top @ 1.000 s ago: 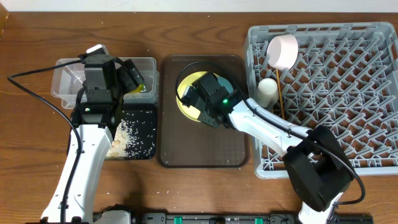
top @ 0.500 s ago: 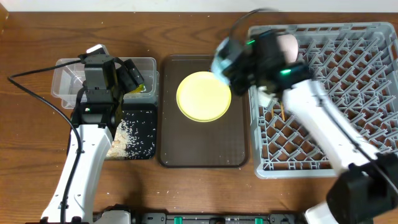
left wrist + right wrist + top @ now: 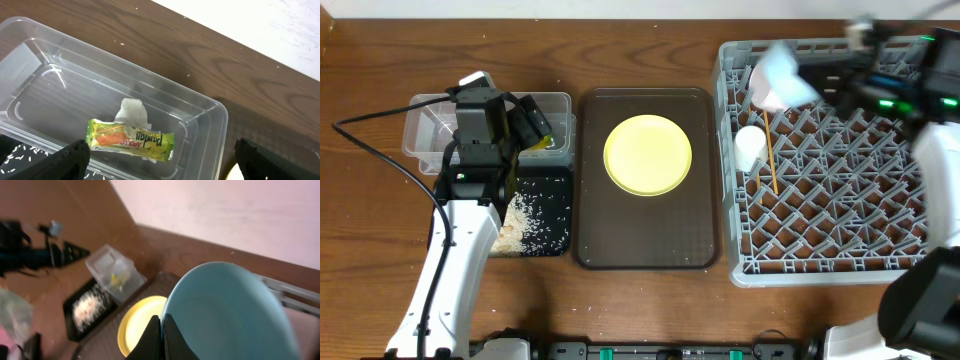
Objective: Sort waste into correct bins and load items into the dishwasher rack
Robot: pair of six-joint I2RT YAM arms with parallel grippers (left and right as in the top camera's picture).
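Right gripper (image 3: 161, 331): clenched on the rim of the light blue bowl (image 3: 225, 315), which I hold tilted over the far left corner of the dishwasher rack (image 3: 840, 200), presumably so it can slot on edge between pegs; motion blur hides the exact cell. White cup (image 3: 750, 146) and chopsticks (image 3: 770, 160) occupy the rack's left side; the middle and right cells look bare, so I judge the open room lies there. Yellow-green plate (image 3: 648, 154): alone on the brown serving tray (image 3: 595, 240), its edge free all round. Left gripper (image 3: 162, 157): released, jaws wide, hovering above the clear tub (image 3: 210, 115) holding tissue (image 3: 132, 111) and wrapper (image 3: 131, 140); rice (image 3: 530, 225) lies in the black tray (image 3: 555, 185).
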